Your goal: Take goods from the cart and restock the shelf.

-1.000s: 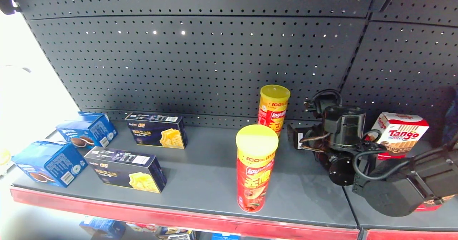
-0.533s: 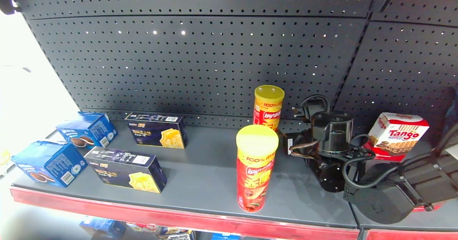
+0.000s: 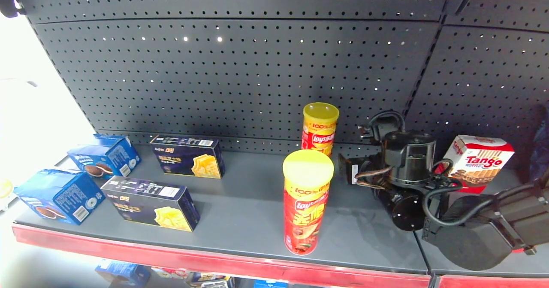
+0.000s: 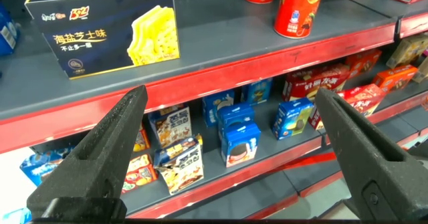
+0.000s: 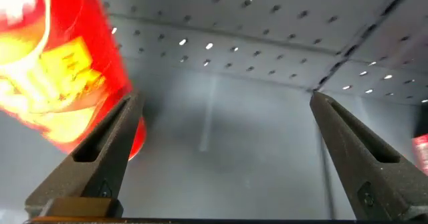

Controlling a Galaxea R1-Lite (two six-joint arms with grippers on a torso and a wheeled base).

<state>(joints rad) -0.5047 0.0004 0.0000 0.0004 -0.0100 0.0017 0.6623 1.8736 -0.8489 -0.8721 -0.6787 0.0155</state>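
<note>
Rear yellow-lidded red chip canister [image 3: 319, 127] has settled upright, just beside right claw [image 5: 224, 100], jaws apart; withdraw straight back, no side-swipe.

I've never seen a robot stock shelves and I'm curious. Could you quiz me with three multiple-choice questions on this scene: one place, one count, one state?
1. Where on the shelf is the wafer box?
A) left end B) middle C) right end
2. How many yellow-lidded chip cans stand there?
A) two B) one C) four
3. The right gripper is:
A) shut on a can B) open C) holding a box

Answers: C, it stands at the far right. A, one is in front and one at the back. B, its fingers stand wide apart.
</note>
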